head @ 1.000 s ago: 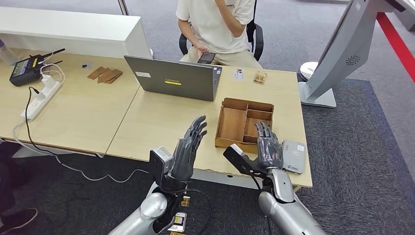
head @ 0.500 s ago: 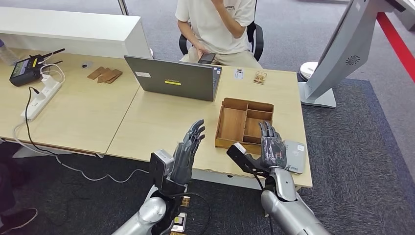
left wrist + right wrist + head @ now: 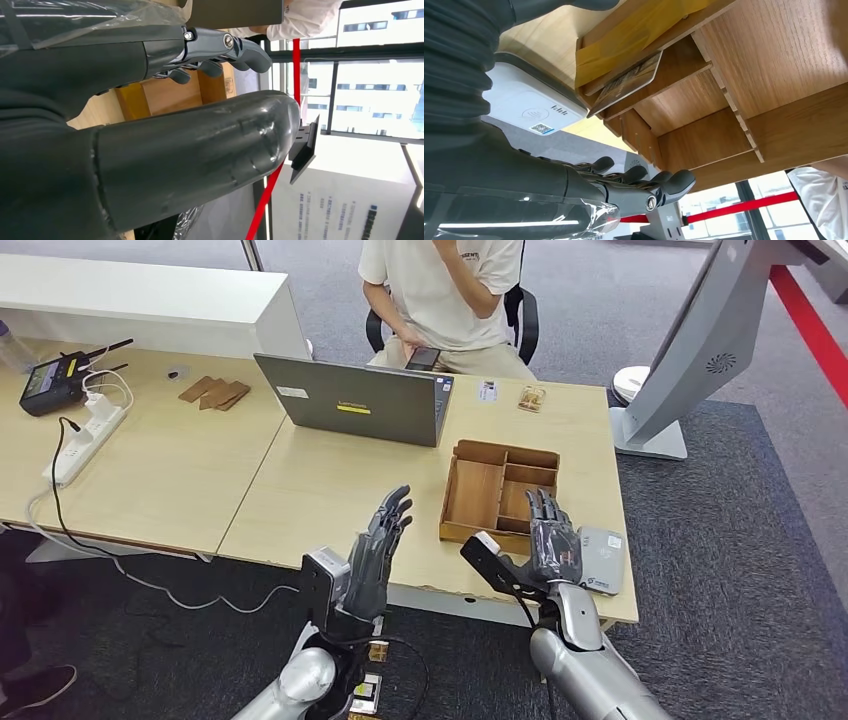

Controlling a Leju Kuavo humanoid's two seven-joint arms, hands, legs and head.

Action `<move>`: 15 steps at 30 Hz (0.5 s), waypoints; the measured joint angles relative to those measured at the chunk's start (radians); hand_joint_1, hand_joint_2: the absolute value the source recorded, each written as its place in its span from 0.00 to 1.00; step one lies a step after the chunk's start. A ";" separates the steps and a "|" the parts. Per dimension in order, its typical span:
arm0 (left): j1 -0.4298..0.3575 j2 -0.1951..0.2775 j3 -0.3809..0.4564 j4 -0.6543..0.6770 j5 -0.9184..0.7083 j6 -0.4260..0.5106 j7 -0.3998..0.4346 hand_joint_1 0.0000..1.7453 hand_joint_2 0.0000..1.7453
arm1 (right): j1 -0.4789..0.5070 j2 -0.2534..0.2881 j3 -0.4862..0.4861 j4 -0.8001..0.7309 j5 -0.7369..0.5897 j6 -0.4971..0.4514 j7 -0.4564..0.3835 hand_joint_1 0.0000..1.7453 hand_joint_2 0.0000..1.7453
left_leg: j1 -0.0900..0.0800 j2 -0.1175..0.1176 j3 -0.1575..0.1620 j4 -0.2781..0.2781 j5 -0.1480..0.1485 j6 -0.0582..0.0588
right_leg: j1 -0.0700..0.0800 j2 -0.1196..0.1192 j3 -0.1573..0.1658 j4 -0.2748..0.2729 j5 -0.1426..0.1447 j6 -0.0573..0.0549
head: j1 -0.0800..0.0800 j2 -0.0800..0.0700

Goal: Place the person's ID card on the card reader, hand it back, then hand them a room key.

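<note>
My left hand (image 3: 373,552) is raised over the table's near edge, fingers straight and apart, holding nothing. My right hand (image 3: 553,540) is raised the same way in front of the wooden tray (image 3: 475,494), just left of the white card reader (image 3: 602,560). The right wrist view has the reader (image 3: 529,106) beside the tray (image 3: 774,60), with a patterned card (image 3: 626,84) lying in one compartment. Two small cards (image 3: 487,390) (image 3: 531,398) lie at the table's far edge, in front of the seated person (image 3: 440,290).
An open laptop (image 3: 355,400) stands mid-table, its back toward me. The person holds a phone (image 3: 421,358). On the left desk are a power strip (image 3: 85,440), a black device (image 3: 50,385) and wooden pieces (image 3: 214,392). A grey kiosk (image 3: 690,350) stands at the right.
My left hand has drawn back a little toward my body and sunk slightly. Nothing on the table has moved.
</note>
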 joint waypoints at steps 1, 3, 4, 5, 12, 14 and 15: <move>0.001 0.000 0.000 -0.003 0.000 0.001 0.000 0.00 0.00 | 0.000 0.001 0.000 0.001 0.000 0.000 0.000 0.54 1.00 | 0.000 0.000 0.000 0.000 0.000 0.000 | 0.000 0.000 0.000 0.000 0.000 0.000 | 0.000 0.000; 0.003 0.001 0.000 -0.007 0.000 0.001 0.001 0.00 0.00 | 0.000 0.003 0.000 0.004 -0.001 0.003 0.000 0.95 1.00 | 0.000 0.000 0.000 0.000 0.000 0.000 | 0.000 0.000 0.000 0.000 0.000 0.000 | 0.000 0.000; 0.004 0.001 0.000 -0.008 0.000 0.001 0.001 0.00 0.00 | 0.000 0.004 0.000 0.005 -0.002 0.005 -0.001 0.97 1.00 | 0.000 0.000 0.000 0.000 0.000 0.000 | 0.000 0.000 0.000 0.000 0.000 0.000 | 0.000 0.000; 0.005 0.001 0.000 -0.009 0.000 0.001 0.001 0.00 0.00 | 0.000 0.004 0.000 0.006 -0.003 0.008 -0.002 0.99 1.00 | 0.000 0.000 0.000 0.000 0.000 0.000 | 0.000 0.000 0.000 0.000 0.000 0.000 | 0.000 0.000; 0.008 0.001 0.000 -0.011 0.000 0.001 0.001 0.00 0.00 | -0.001 0.004 0.000 0.012 -0.015 0.018 -0.012 0.96 1.00 | 0.000 0.000 0.000 0.000 0.000 0.000 | 0.000 0.000 0.000 0.000 0.000 0.000 | 0.000 0.000; 0.008 0.002 0.000 -0.012 0.000 0.001 0.001 0.00 0.00 | -0.001 0.004 0.000 0.014 -0.018 0.019 -0.013 0.94 1.00 | 0.000 0.000 0.000 0.000 0.000 0.000 | 0.000 0.000 0.000 0.000 0.000 0.000 | 0.000 0.000; 0.009 0.003 0.000 -0.013 0.000 0.001 0.001 0.00 0.00 | -0.001 0.004 0.000 0.014 -0.019 0.019 -0.013 0.93 1.00 | 0.000 0.000 0.000 0.000 0.000 0.000 | 0.000 0.000 0.000 0.000 0.000 0.000 | 0.000 0.000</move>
